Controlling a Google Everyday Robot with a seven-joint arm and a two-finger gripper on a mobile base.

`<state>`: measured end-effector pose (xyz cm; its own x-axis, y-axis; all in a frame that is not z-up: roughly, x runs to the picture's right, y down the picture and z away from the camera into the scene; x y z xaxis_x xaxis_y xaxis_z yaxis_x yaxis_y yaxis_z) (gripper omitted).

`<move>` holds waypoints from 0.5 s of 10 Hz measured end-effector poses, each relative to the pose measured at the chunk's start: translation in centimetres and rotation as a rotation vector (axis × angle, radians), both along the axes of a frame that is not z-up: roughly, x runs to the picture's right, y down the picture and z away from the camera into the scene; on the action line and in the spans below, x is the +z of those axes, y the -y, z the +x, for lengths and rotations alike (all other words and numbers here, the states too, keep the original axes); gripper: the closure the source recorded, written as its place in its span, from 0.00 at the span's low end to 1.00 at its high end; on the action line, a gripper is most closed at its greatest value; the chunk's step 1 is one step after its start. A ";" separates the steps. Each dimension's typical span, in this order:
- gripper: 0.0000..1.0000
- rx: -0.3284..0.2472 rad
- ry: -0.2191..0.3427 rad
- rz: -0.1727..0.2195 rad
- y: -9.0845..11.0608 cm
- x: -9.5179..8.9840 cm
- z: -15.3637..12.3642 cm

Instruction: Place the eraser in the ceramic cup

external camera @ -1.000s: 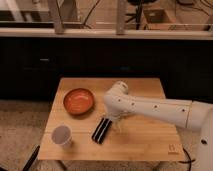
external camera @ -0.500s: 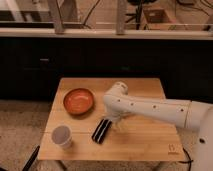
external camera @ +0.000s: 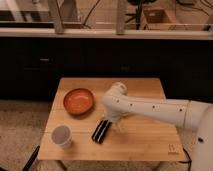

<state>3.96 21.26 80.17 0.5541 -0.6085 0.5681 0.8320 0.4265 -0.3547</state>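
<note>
Your gripper [external camera: 115, 125] sits low against the eraser [external camera: 101, 131] lying on the table [external camera: 145, 137], open or closed I cannot tell, so a shallow hold could drop it short of the cup [external camera: 62, 136].

Black eraser [external camera: 101, 131] at claw [external camera: 114, 125], right of ceramic cup [external camera: 62, 136]

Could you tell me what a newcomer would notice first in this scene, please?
The big white arm reaches in from the right over the wooden table, its gripper down just right of the black eraser. Next come the orange bowl on the table's left and the white ceramic cup near its front-left corner.
</note>
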 end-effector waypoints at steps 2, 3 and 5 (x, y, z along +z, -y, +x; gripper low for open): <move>0.20 -0.014 0.007 0.001 -0.2 0.1 -0.1; 0.20 -0.020 0.010 0.002 -0.3 0.1 -0.2; 0.20 -0.031 0.017 0.003 -0.4 0.1 -0.2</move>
<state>3.72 21.64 80.30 0.5253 -0.6268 0.5754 0.8507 0.4013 -0.3395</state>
